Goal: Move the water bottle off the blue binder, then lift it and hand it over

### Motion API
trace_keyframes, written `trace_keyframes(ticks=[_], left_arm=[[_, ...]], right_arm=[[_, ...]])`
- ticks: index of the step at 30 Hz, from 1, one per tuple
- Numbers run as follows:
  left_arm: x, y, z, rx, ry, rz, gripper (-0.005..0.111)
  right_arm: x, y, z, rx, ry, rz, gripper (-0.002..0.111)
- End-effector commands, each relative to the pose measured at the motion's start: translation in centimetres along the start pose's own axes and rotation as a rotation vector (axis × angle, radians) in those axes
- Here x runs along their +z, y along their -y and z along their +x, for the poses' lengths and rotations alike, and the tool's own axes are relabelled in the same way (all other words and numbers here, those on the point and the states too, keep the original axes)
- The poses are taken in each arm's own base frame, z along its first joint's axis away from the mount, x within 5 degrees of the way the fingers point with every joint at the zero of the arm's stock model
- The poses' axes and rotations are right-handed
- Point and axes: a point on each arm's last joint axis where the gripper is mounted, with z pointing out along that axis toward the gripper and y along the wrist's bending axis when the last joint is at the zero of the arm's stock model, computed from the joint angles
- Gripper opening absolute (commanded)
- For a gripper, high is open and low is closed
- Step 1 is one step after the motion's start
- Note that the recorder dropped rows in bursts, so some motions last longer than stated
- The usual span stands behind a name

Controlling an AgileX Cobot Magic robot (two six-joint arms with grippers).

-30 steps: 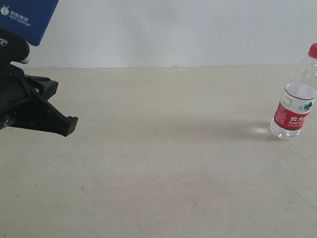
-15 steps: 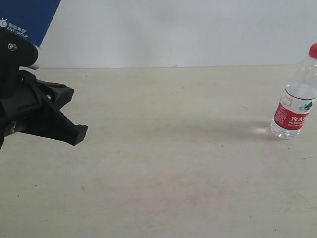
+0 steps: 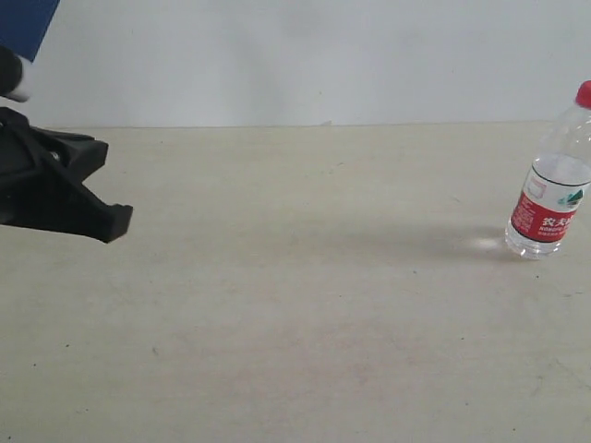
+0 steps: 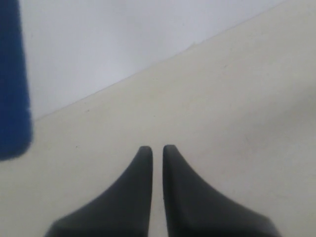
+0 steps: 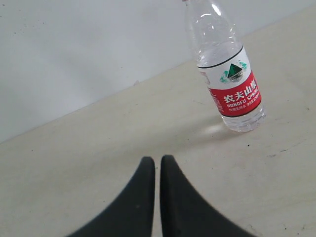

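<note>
The water bottle (image 3: pixel 549 189) stands upright on the bare tabletop at the far right, red cap on top; the right wrist view shows its red-and-white label (image 5: pixel 229 84). Only a corner of the blue binder (image 3: pixel 23 23) shows at the top left, above the table; it appears as a blue strip (image 4: pixel 12 79) in the left wrist view. My left gripper (image 3: pixel 115 221) hovers at the left edge below the binder, its fingers shut with nothing between them (image 4: pixel 157 148). My right gripper (image 5: pixel 157 159) is shut and empty, a short way from the bottle; the exterior view does not show it.
The beige table (image 3: pixel 305 295) runs back to a plain white wall (image 3: pixel 314 55). No other objects stand on it.
The left gripper swung right, then drew back to the left. The binder corner has slid further out of frame at the top left, hiding its logo. The bottle has not moved.
</note>
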Motion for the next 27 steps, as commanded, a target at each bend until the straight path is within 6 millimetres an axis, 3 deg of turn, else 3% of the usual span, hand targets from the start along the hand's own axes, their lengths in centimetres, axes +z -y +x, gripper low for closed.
trace_keyframes(ticks=[1, 5, 12, 19, 24, 27], left_arm=[[-2.4, -2.3, -1.2, 0.027, 0.124, 0.074, 0.005], [-6.3, -4.3, -1.1, 0.063, 0.264, 0.058, 0.005], [-11.3, -4.5, 4.6, 0.032, 0.359, -0.107, 0.005], [-12.4, -3.1, 9.8, 0.033, 0.408, -0.223, 0.005], [-12.1, -2.2, 12.2, 0.011, 0.432, -0.217, 0.005], [-11.9, -2.1, 12.4, 0.018, 0.423, -0.206, 0.005]], right_arm=[[0.0, -0.1, -0.1, 0.0, 0.007, -0.012, 0.0], [0.0, -0.1, -0.1, 0.002, 0.008, -0.012, 0.0], [0.0, -0.1, -0.1, 0.002, 0.008, -0.012, 0.0], [0.0, -0.1, -0.1, 0.002, 0.006, -0.007, 0.0], [0.0, -0.1, -0.1, 0.0, 0.006, -0.007, 0.0], [0.0, -0.1, -0.1, -0.003, 0.009, -0.01, 0.0]])
